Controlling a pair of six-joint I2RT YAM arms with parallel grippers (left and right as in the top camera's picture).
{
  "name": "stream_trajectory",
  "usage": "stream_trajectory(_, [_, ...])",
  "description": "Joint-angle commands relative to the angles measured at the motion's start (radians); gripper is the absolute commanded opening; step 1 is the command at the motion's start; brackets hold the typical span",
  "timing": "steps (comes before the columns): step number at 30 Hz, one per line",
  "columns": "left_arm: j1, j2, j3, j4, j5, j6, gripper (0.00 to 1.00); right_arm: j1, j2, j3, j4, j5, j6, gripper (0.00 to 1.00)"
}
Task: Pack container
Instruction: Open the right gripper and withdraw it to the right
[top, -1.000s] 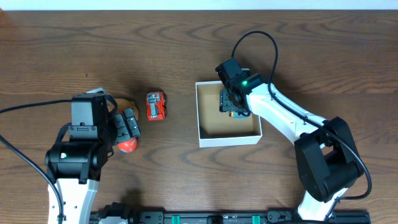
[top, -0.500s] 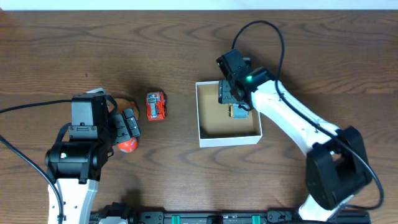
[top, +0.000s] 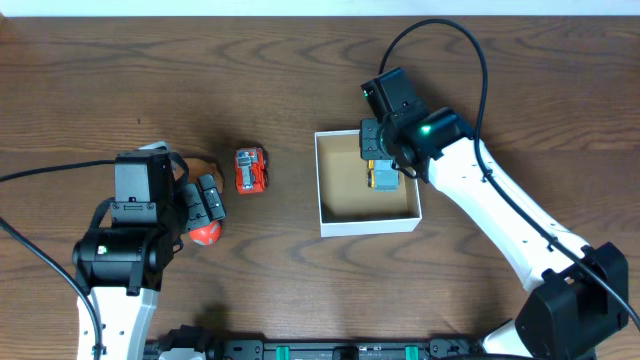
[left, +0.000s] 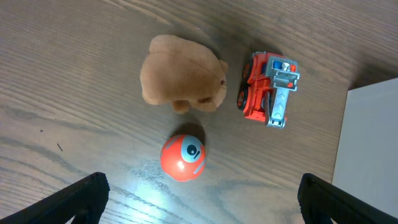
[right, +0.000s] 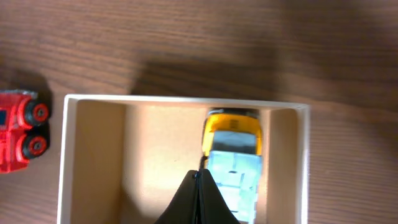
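Note:
The container (top: 368, 225) is a shallow white box with a brown inside, right of the table's middle; the right wrist view shows its rim (right: 186, 99). A yellow and pale blue toy truck (top: 384, 178) (right: 233, 155) lies inside along the right wall. My right gripper (top: 372, 143) (right: 198, 177) hovers over the container's far edge, shut and holding nothing. On the left, my left gripper (top: 210, 200) (left: 202, 205) stands wide open above an orange ball (left: 183, 157) (top: 205, 233). Its fingers (left: 81, 196) are well apart from the ball.
A brown plush toy (left: 180, 78) lies just beyond the ball, partly hidden under the left arm in the overhead view. A red toy truck (top: 250, 170) (left: 267, 87) (right: 18, 127) sits between the plush and the container.
My right gripper has lifted out of the container and drawn back toward its far edge, leaving the yellow and blue truck inside, and its jaws have shut. The left arm has not moved.

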Motion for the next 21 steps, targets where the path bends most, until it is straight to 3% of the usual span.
stream_trajectory(1, [0.004, 0.000, 0.019, -0.009, -0.001, -0.002, 0.98, 0.026, 0.034, -0.002, -0.001, -0.026, -0.001, 0.01])
stream_trajectory(12, [0.004, 0.000, 0.019, -0.009, -0.001, -0.002, 0.98, 0.035, 0.190, -0.002, 0.042, -0.017, -0.019, 0.01])
stream_trajectory(21, [0.004, 0.000, 0.019, -0.009, -0.002, -0.002, 0.98, 0.022, 0.032, 0.061, 0.051, 0.000, -0.144, 0.10])
